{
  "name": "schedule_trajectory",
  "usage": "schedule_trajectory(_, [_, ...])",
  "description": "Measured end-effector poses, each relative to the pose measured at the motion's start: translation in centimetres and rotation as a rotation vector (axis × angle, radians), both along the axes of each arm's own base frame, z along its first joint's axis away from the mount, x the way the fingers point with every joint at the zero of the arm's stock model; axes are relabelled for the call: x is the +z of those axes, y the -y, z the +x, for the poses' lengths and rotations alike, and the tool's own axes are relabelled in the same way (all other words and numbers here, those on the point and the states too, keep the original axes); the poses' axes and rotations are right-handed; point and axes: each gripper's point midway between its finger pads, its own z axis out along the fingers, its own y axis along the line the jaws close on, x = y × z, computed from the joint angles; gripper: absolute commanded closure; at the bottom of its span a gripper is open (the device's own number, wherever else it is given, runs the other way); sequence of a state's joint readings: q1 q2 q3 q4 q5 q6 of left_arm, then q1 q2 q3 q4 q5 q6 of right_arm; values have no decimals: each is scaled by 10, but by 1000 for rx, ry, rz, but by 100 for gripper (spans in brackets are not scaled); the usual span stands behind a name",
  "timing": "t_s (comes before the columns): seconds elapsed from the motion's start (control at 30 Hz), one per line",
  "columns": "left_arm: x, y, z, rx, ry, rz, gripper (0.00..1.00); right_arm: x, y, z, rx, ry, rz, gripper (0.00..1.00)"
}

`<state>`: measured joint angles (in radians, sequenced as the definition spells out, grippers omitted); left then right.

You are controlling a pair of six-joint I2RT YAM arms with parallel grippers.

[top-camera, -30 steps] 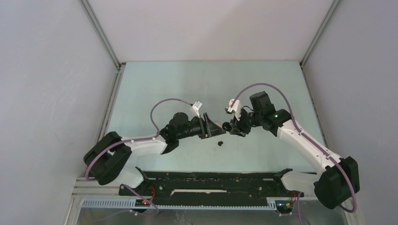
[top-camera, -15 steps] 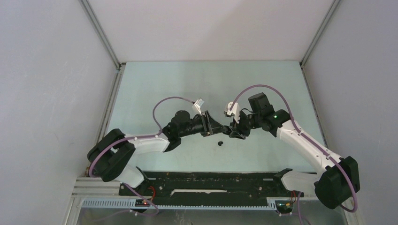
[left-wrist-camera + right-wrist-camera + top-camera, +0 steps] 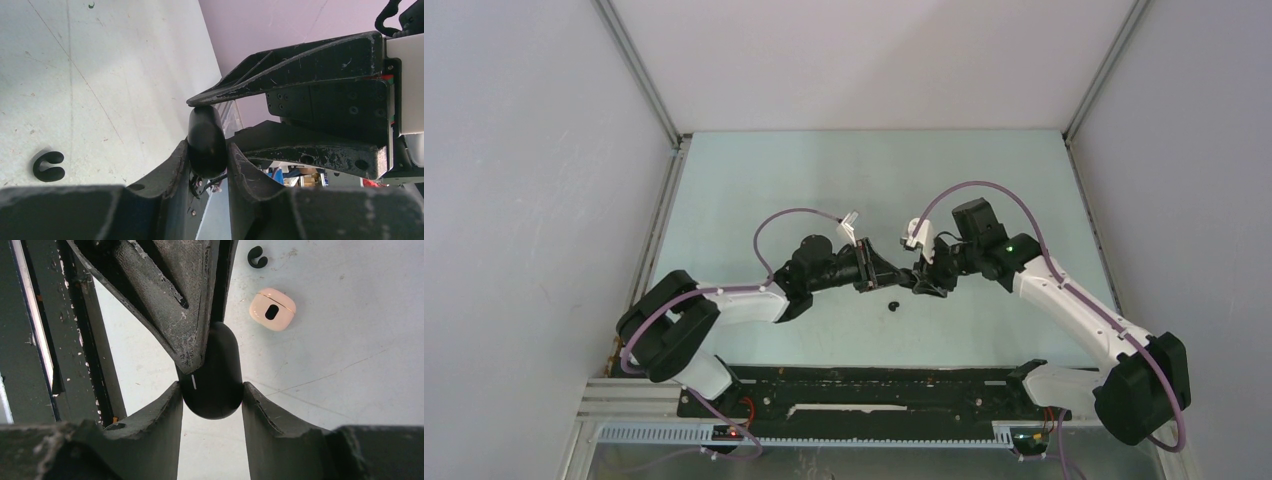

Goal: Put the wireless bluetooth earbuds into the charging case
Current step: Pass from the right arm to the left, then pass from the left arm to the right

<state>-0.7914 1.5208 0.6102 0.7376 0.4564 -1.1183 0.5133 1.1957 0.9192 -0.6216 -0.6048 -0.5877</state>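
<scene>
Inventory of the pale green tabletop. Containers, two. (1) Black case: a rounded, pebble-shaped charging case, held above the middle of the tabletop where the two arms meet. It looks shut, with a short white mark on its shell, and its contents cannot be seen. The left gripper has its jaws closed to the width of the case and pinches it on two opposite faces. The right gripper grips the same case in the same way from the opposite side, with one finger of each gripper lying across the other's field. (2) Beige case: a rounded case lying flat on the tabletop with its lid down and a dark oval spot on top. It shows only in the right wrist view, well apart from the black case, and nothing can be seen inside it. Loose items, one. Earbud: a small black C-shaped piece, probably a clip-style bud, though the views are too coarse to be sure. It lies on the bare tabletop just toward the near edge from the joined grippers, outside both cases and touched by neither gripper.
</scene>
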Motion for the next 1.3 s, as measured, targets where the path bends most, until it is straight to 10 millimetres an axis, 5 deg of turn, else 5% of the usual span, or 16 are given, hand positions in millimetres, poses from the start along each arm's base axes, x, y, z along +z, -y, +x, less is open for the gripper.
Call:
schedule_trajectory(0.17, [-1,0,-1,-3,4,1,82,0,-1,-3,15,-12,13,36])
schedule_trajectory(0.33, [-19,-8,-8,-12,16,40,88,5,-1,-12,45,-73,76,32])
schedule_trajectory(0.53, [-39,-22,-30,-65,122,103,85,9,-1,-26,98,-216,147,39])
schedule_trajectory(0.8, [-8,-22,-75,-193,542,74,85,9,-3,-48,221,-338,168,48])
schedule_trajectory(1.3, [-3,-29,-81,-195,825,84,86,9,-9,-78,354,-409,167,54])
